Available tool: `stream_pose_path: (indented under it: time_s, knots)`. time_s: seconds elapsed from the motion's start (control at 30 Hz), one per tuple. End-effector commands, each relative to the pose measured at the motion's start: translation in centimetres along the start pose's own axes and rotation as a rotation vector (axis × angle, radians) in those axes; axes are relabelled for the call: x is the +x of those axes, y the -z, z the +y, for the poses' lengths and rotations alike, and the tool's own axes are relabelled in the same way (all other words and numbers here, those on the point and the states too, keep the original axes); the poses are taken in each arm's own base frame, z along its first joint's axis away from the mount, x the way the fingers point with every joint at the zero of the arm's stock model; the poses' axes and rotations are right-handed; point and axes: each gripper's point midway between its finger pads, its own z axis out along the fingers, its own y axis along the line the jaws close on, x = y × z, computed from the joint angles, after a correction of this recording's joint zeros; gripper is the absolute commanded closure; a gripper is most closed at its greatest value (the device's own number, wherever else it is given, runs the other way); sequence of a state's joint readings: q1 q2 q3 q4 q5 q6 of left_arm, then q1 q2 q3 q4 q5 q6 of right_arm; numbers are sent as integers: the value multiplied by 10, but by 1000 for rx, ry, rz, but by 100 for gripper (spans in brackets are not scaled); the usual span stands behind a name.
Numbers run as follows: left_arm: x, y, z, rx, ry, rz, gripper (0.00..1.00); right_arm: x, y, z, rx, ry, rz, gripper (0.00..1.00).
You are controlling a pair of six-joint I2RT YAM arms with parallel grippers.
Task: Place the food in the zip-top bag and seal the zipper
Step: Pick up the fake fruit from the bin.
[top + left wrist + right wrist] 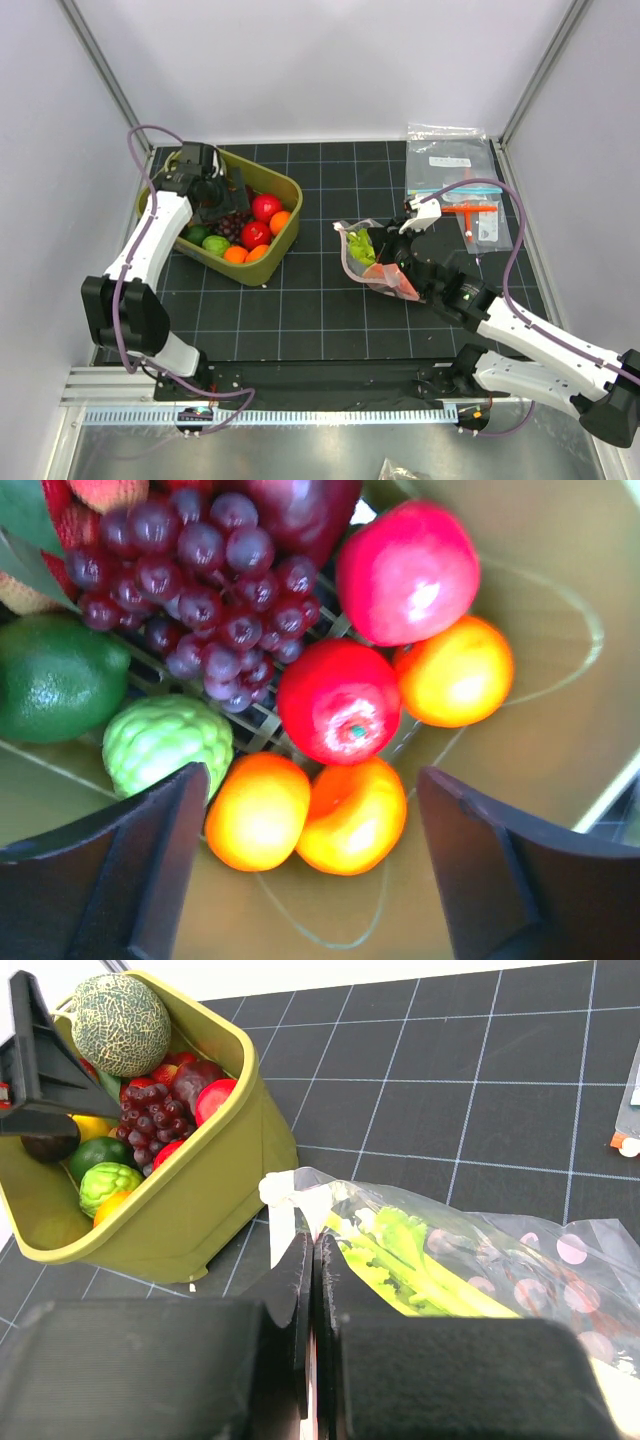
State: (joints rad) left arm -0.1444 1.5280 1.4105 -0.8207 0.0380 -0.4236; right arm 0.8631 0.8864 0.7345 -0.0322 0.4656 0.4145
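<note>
Your worktop (pixel 320 310) is black with thin grid lines, and white walls (pixel 300 60) stand round it. One green bin (pixel 290 190) holds three oranges (pixel 258 810), two red fruits (pixel 338 700) and one bunch of grapes (pixel 200 570). Your left jaws hang spread wide above them, holding nothing. Your right jaws pinch tight on a zip-top bag (pixel 375 262), which is clear and crinkly. It hangs right of the bin with green food (pixel 400 1250) inside.

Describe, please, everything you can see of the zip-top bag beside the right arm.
The zip-top bag is soft, clear, crinkled plastic printed with pale pink dots, with a thin pinkish strip along its mouth edge. It is held up over the black gridded mat, right of the olive-green bin and apart from it. The right gripper is shut and pinches the bag's edge near the mouth. A green leafy toy vegetable shows through the plastic inside. The mouth looks unsealed.
</note>
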Motion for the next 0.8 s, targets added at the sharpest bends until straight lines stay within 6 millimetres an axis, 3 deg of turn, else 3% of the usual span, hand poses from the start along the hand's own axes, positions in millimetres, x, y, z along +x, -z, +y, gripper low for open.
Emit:
stream_pose_path:
  time_s: [0.0,0.13,0.4,0.6,0.77]
  knots:
    - [-4,11,0,-16,-5,-14,1,-24,0,10,-20,-33,-68,99]
    - [-7,23,7,-80,-28,-68,0,-24,0,9,-17,-32,-66,99]
    - [7,22,54,-389,-115,-7,0,-26,2,10,-19,-35,-71,99]
    - [24,-4,44,-324,-133,104,0,-29,5,10,-28,-42,-79,99]
    - [23,-4,28,-246,-122,111,0,-27,5,11,-34,-51,-78,99]
